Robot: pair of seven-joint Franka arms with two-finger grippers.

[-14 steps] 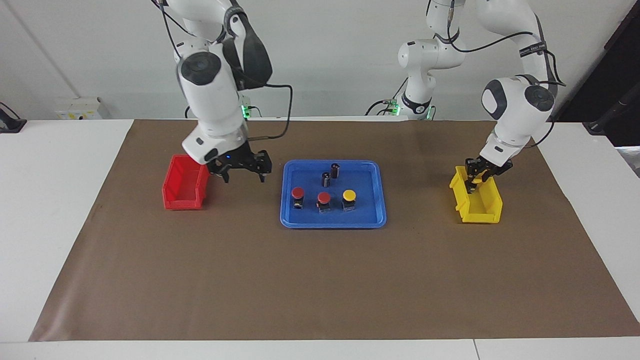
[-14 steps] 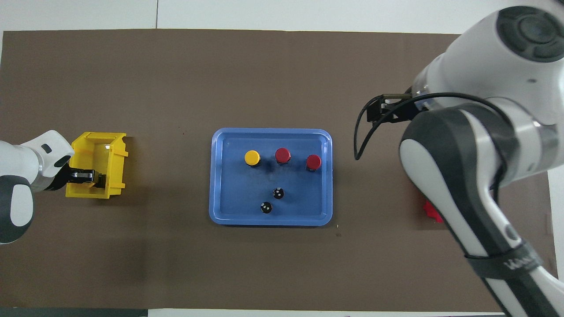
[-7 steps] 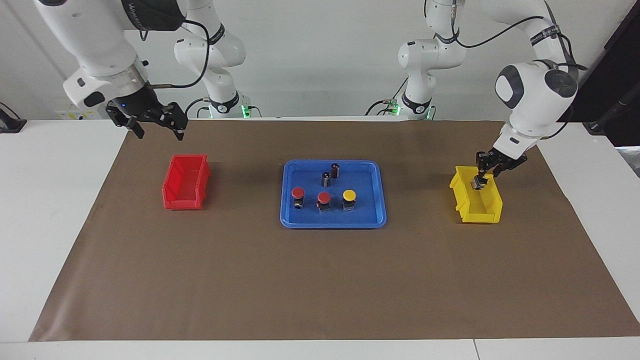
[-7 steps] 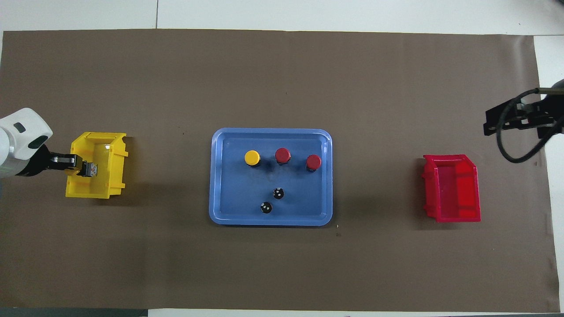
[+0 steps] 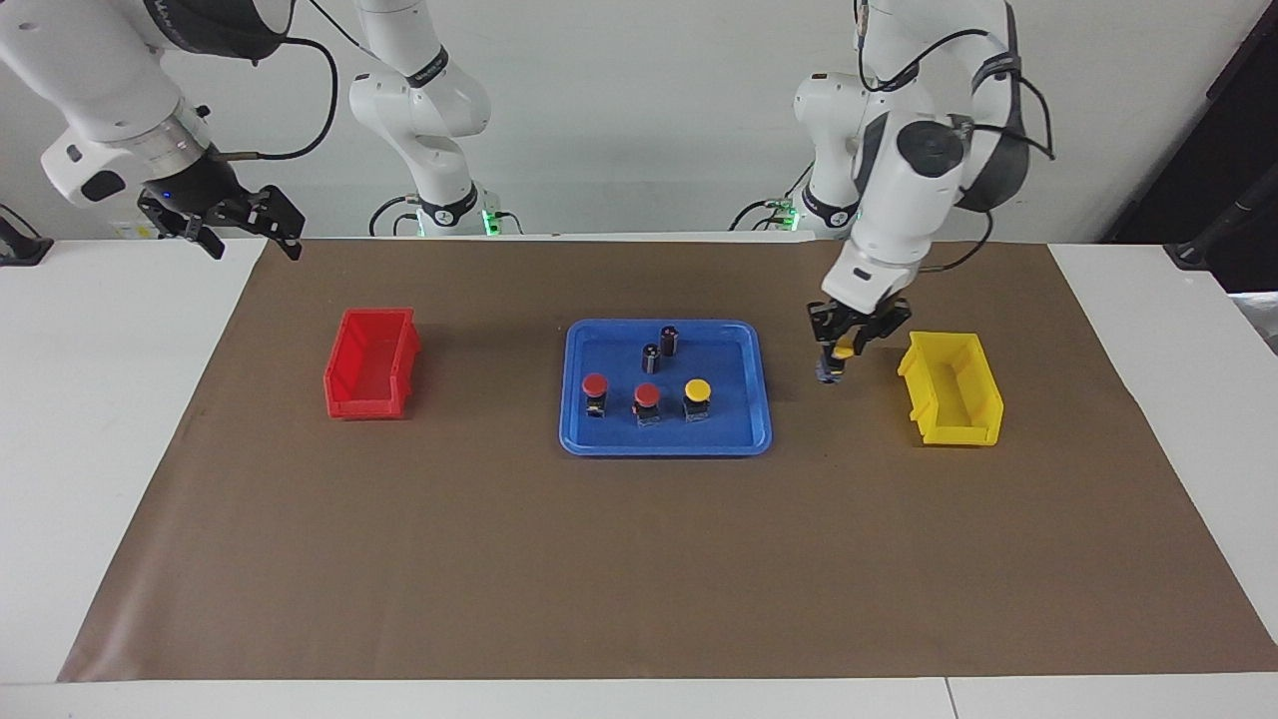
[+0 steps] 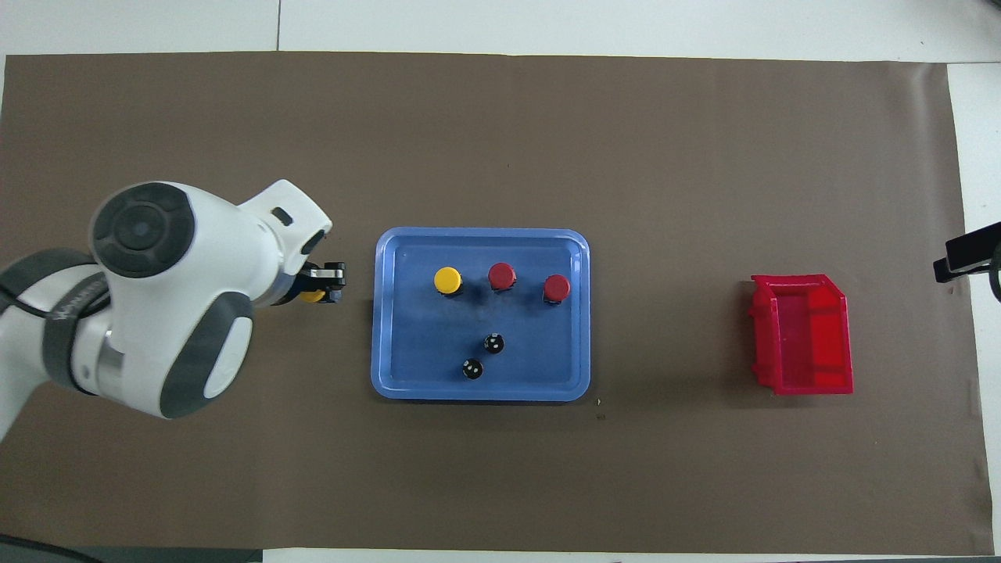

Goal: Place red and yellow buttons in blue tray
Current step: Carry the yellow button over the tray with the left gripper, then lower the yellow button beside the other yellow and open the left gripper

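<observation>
Facing view first. Left gripper [image 5: 837, 361] hangs over the brown mat [image 5: 639, 559] between the blue tray [image 5: 759, 399] and the yellow bin [image 5: 949, 399], raised above the surface. I see its fingers pinched on a yellow-capped button [image 5: 842, 353], the cap tilted sideways and the dark body pointing down. Right gripper [image 5: 245, 232] waits high over the desk [image 5: 110, 399] at the right arm's end, clear of the mat edge, with its fingers spread and nothing between them. The red bin [image 5: 369, 364] stands on the mat toward that same end. In the blue tray, two red-capped buttons [image 5: 595, 394] [image 5: 647, 402] and a second yellow button [image 5: 697, 397] stand upright in a row. Two dark capless cylinders [image 5: 661, 348] stand nearer to the robots than the row.

Overhead view next. I see the left gripper [image 6: 328, 283] just beside the tray [image 6: 407, 383] edge, with the held button's yellow cap [image 6: 312, 295] showing between the fingers. The yellow bin is covered by the left arm. The tray holds the same five items. Only the tip of the right gripper [image 6: 966, 254] shows at the frame edge.
</observation>
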